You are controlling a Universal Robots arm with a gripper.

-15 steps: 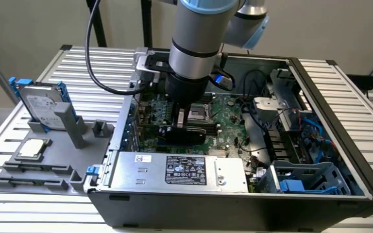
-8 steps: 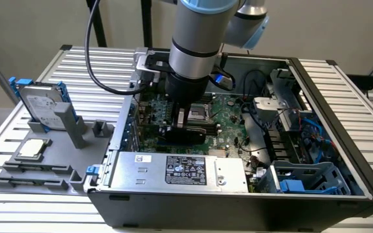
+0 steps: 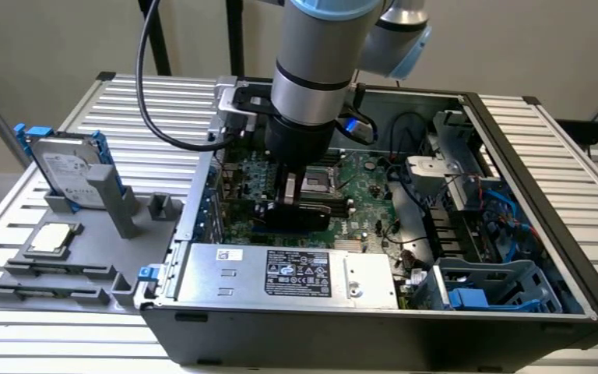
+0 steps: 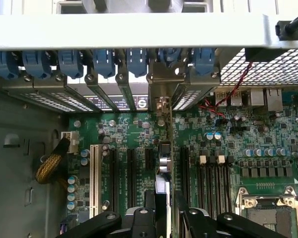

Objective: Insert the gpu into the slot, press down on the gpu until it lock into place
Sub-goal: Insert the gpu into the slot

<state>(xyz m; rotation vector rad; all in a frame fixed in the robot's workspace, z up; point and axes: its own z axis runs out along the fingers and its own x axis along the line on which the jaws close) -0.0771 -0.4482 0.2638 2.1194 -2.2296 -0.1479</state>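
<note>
Slatted grey metal table carries an open black computer tower case lying on its side. The silver-grey robot arm drops into the case from 12 o'clock in the exterior view.

The green motherboard covers the case floor. A silver labelled power-supply box lies at 6 o'clock of the board, against the case wall.

A grey moulded parts fixture sits on the table at 9 o'clock of the case. It holds a grey hard drive with blue rails, standing upright.

The flat black rectangular gpu card stands on edge over the board's 9 o'clock half, just below the wrist. In the wrist view it shows edge-on among the long black connector strips. The blue slot beneath it cannot be made out.

The dark gripper has its jaws closed on the gpu, black fingers pressing either face.

A small square silver processor chip rests flat on the fixture, at 6 o'clock of the hard drive.
</note>
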